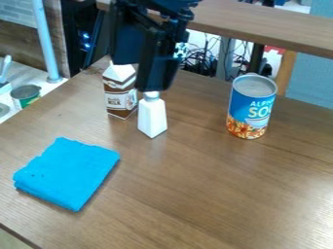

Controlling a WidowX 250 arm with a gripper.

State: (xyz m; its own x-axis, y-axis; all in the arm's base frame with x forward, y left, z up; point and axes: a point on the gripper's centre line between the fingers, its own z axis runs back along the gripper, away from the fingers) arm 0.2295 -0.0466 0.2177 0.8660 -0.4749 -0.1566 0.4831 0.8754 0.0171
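The black gripper (155,83) is seen at the upper middle of the camera view, hung down over the brown wooden table (214,189). The lower end of the gripper overlaps, in the view, the capped top of a white bottle (152,118) with a narrow neck and a tapered, flat-sided body. The bottle is stood upright on the table, left of the view's middle; whether its top is grasped or only overlapped cannot be told, though the jaws are parted. Just beside the bottle, to the left and slightly behind, a brown and white milk carton (120,95) with a gabled top is placed upright, its upper part partly covered by the gripper. Well apart to the right, an upright soup can (251,108) is seen, banded in blue above and orange below. At the lower left, a bright blue cloth (67,173) is laid folded and flat. Beyond the table's left edge, a green can (26,97) is seen on a pale surface, near the foot of a light blue pole (46,39). Behind the table, dark cables (203,62) are seen beneath a wooden shelf (260,23).
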